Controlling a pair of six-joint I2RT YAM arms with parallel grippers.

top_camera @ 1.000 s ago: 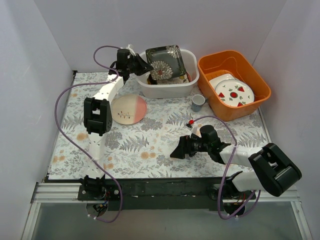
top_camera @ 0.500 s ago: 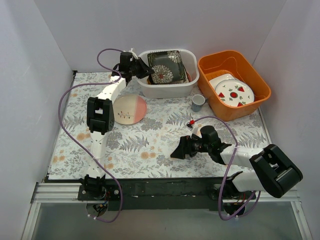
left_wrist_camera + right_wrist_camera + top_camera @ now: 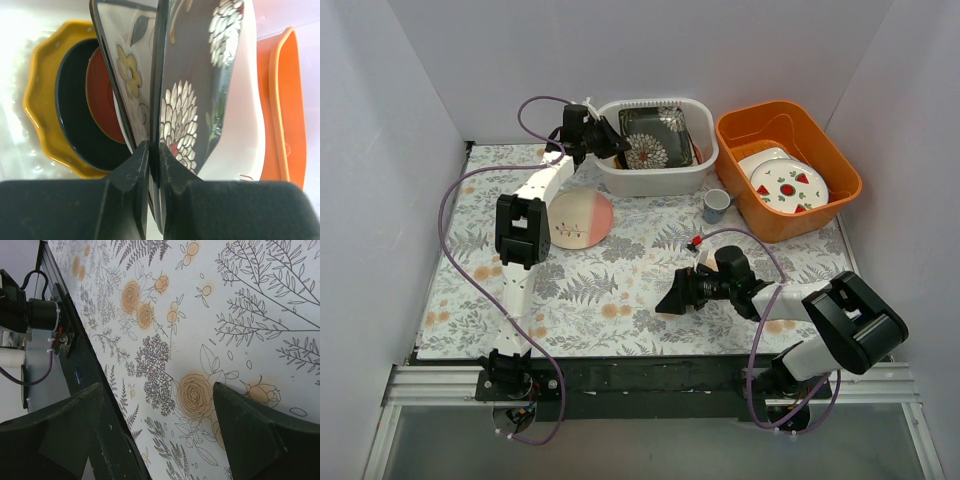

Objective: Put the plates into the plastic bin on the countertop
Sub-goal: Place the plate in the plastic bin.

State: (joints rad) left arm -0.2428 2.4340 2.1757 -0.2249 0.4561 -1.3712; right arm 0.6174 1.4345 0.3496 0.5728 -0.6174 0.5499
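My left gripper [image 3: 608,143] is shut on the edge of the black white-flowered square plate [image 3: 655,138], holding it low inside the white plastic bin [image 3: 650,178] at the back. In the left wrist view the jaws pinch that plate [image 3: 192,100]; beside it stand the cream floral square plate [image 3: 127,75], the red plate [image 3: 100,100], the dark brown plate [image 3: 72,115] and the yellow-orange scalloped plate [image 3: 40,90]. A pink round plate [image 3: 578,218] lies on the countertop [image 3: 620,290] left of the bin. My right gripper [image 3: 672,300] is open and empty low over the countertop [image 3: 200,315].
An orange tub [image 3: 825,150] at the back right holds white plates with red fruit marks [image 3: 786,185]. A small blue-grey cup [image 3: 716,206] stands between the two tubs. White walls close in the sides and back.
The black flowered plate has tilted down from upright and sunk lower into the bin, with my left gripper following. My right gripper shifted slightly left.
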